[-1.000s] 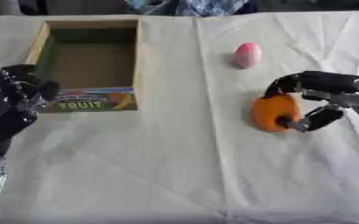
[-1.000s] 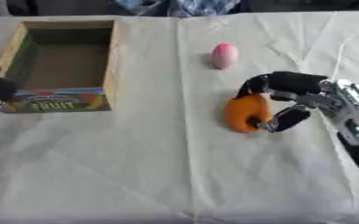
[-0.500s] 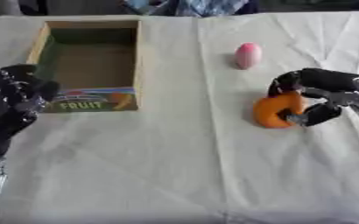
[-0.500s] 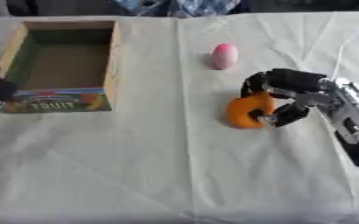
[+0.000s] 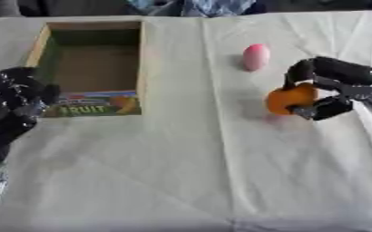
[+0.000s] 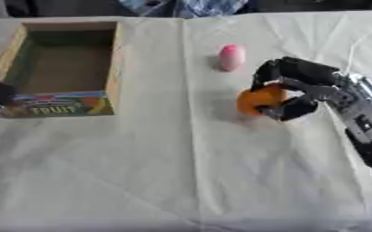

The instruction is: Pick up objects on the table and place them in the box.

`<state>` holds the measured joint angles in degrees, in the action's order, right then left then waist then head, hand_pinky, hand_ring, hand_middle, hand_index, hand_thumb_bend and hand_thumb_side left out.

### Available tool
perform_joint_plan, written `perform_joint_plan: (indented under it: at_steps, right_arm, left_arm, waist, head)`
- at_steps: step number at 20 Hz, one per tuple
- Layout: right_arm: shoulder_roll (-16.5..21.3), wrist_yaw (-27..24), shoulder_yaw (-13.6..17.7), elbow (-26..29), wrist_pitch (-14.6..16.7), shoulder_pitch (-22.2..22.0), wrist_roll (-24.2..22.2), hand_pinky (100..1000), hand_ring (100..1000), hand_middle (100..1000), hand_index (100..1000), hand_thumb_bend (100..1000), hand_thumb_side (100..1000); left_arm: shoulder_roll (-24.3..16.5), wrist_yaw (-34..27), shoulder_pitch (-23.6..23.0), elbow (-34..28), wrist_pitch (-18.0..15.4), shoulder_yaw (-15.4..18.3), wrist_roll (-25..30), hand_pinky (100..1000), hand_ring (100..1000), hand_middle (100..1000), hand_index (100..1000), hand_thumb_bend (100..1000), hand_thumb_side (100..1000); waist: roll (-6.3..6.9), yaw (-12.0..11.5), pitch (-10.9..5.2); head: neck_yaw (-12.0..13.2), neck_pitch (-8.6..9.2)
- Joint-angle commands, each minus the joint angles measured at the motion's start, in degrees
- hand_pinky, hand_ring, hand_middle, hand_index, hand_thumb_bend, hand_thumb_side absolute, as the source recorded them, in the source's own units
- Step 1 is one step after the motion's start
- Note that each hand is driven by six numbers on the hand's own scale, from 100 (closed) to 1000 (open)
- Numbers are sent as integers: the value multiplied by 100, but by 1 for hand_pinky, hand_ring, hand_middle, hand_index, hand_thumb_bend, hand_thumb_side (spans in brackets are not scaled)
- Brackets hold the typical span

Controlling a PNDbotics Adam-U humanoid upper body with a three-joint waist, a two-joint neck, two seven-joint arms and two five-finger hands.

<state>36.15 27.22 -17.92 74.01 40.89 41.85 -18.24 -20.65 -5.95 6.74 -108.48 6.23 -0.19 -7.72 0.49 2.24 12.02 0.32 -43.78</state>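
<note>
In the left eye view, the right robot hand [image 5: 332, 88] curls its fingers and thumb round an orange [image 5: 291, 99] on the right of the cloth-covered bench [image 5: 181, 172]; a shadow lies on the cloth beneath the fruit. A pink egg-shaped object [image 5: 255, 56] lies just beyond it, apart. The left robot hand [image 5: 13, 104] rests at the left edge, fingers curled, holding nothing. In the right eye view, the open fruit box [image 6: 62, 97] sits at the far left.
</note>
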Motion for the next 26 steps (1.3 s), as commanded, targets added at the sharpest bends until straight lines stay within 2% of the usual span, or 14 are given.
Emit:
perform_joint_plan:
  at_steps: [1,6,11,18,26]
  right_arm:
    - [257,-377,141,229,-111,329,-71,611,587,253,319,100,100]
    - [211,-591,328,38,-238,887,-140,614,584,251,318,100,100]
    - [-50,-508,563,-437,-267,1455,-107,617,584,254,322,100,100]
    - [-534,-279,774,-1057,-339,2133,-72,624,589,262,331,100,100]
    - [-1180,281,940,-1751,-306,2614,-103,635,603,278,348,100,100]
  left_arm:
    - [-110,34,47,-82,-12,-13,42,578,511,514,707,741,384]
    - [-109,37,133,-100,-20,-64,101,577,512,515,707,742,386]
    - [-101,31,288,-122,-16,-156,196,576,512,515,707,742,388]
    - [-73,26,647,-231,-38,-319,377,575,513,516,707,747,397]
    - [21,4,1088,-377,-108,-559,655,573,512,515,706,748,405]
  waist:
    - [-4,-26,-102]
    - [-24,-200,-106]
    - [-62,-468,-65]
    - [-157,-1008,9]
    - [-287,-1595,118]
  head:
    - [-39,-6]
    - [-228,52]
    - [-480,129]
    - [-875,279]
    - [-1385,454]
